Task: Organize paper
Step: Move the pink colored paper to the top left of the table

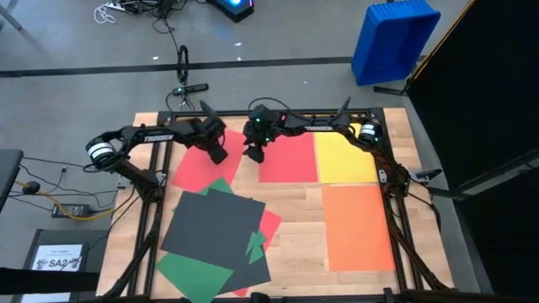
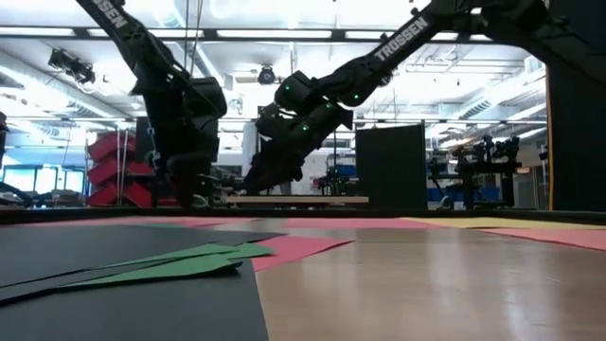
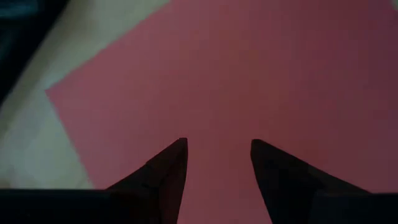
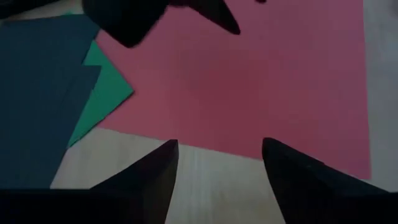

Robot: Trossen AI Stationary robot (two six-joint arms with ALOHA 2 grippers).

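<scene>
Black paper [image 1: 210, 227] over green sheets [image 1: 195, 271]

1. Flat matte red paper sheets [image 1: 287, 158] are showing plain red, unpatterned.
2. A rectangular yellow paper sheet [image 1: 344, 158] is lying plain.
3. A rectangular orange paper sheet [image 1: 357, 227] is showing solid orange.
4. Dark grey paper sheets [image 1: 210, 227] are covering green paper sheets [image 1: 194, 273].
5. The pale wooden table top [image 1: 295, 236] is showing plank grain.
</scene>
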